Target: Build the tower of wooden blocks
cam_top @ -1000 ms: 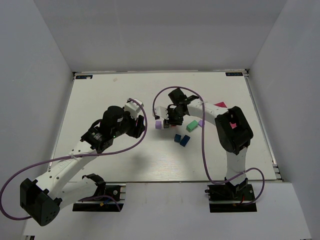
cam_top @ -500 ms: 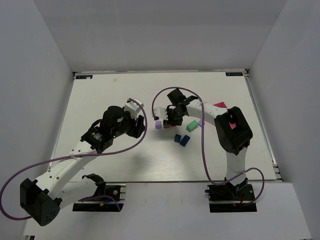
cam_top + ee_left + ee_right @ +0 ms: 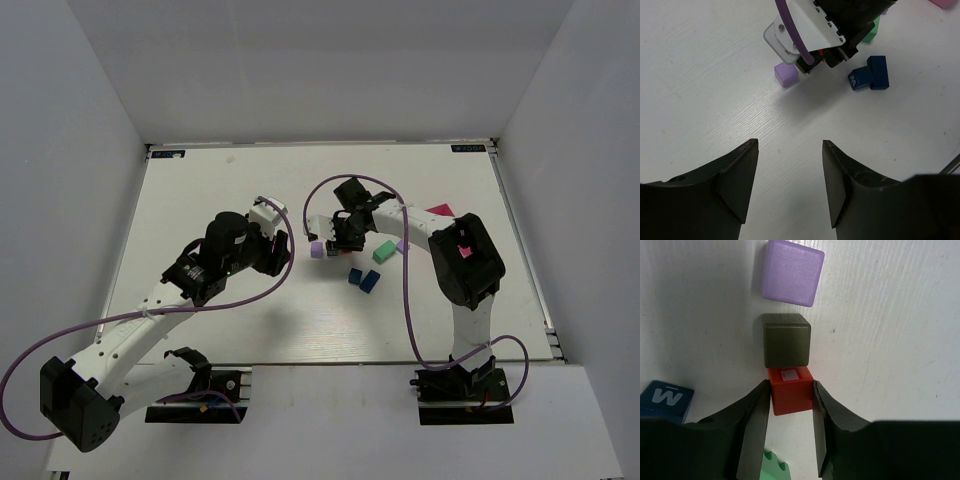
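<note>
While clamping the red block in the right gripper, dark brown block touching just past the tips, purple block beyond, holds left gripper spread wide.

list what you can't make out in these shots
Red block, top view: hidden under the right gripper.
Green block, right wrist view: cut off by the bottom edge.
Pink tray, top view: mostly behind the right arm.
</note>
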Tool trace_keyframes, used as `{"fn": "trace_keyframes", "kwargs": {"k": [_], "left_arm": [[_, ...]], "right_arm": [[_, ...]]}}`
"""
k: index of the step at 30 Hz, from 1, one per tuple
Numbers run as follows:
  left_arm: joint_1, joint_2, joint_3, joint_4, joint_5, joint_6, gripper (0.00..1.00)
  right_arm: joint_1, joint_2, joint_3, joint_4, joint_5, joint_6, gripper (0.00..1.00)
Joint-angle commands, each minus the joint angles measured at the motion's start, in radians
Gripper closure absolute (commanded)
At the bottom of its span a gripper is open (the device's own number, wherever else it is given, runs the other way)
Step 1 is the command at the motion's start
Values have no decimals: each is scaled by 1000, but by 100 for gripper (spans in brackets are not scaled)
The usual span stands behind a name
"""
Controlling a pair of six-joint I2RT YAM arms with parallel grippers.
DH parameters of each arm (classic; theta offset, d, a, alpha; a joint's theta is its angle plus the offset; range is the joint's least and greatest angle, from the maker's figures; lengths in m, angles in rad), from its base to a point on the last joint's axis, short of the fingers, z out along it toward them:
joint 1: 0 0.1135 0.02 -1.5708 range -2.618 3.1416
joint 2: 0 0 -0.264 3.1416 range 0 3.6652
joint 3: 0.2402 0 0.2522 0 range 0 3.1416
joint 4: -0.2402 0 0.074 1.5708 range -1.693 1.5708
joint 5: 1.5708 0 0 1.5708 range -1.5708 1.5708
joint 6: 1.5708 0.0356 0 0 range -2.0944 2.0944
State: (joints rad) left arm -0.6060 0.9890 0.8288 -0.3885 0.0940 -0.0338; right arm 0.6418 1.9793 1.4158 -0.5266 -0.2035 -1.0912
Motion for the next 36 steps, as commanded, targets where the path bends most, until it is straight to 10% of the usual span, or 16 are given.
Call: {"fn": "trace_keyframes", "kwargs": {"k": [1, 36], "left_arm": [[-5, -21, -3, 10, 9, 3, 36], [-5, -21, -3, 10, 0, 3, 36]], "right_arm": [[5, 4, 12, -42, 3, -7, 89], [10, -39, -5, -46, -2, 16, 89]]}}
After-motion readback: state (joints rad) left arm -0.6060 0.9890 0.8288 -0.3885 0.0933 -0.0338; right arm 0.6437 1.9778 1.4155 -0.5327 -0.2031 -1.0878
